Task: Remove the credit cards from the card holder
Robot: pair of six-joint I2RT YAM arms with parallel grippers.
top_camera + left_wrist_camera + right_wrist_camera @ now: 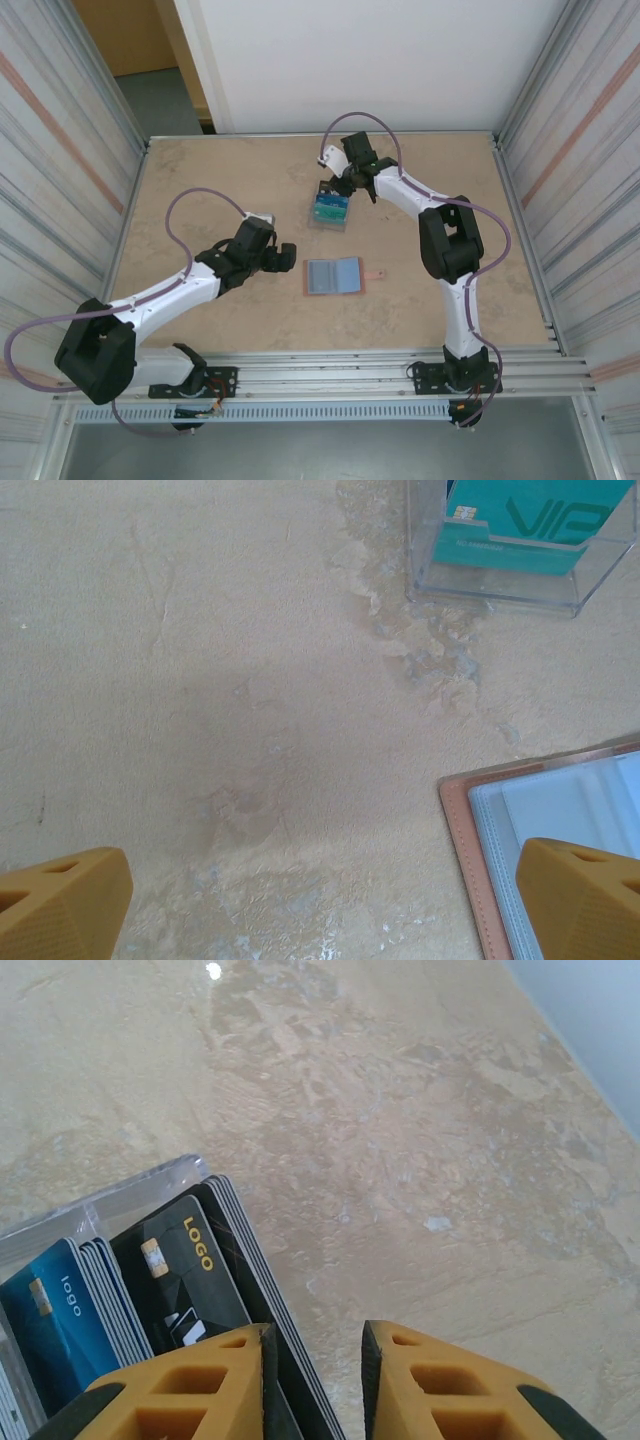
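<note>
The card holder lies spread open mid-table, blue-grey inside up, its tab pointing right. Its salmon rim and pockets show at the lower right of the left wrist view. I cannot tell whether a card is in a pocket. Black cards, blue cards and a teal card stand in a clear box. My right gripper hovers open over the box's black stack, nothing between its fingers. My left gripper is wide open just left of the holder.
The clear box's wall sits behind the holder, toward the back of the beige table. Metal walls enclose both sides and a rail runs along the near edge.
</note>
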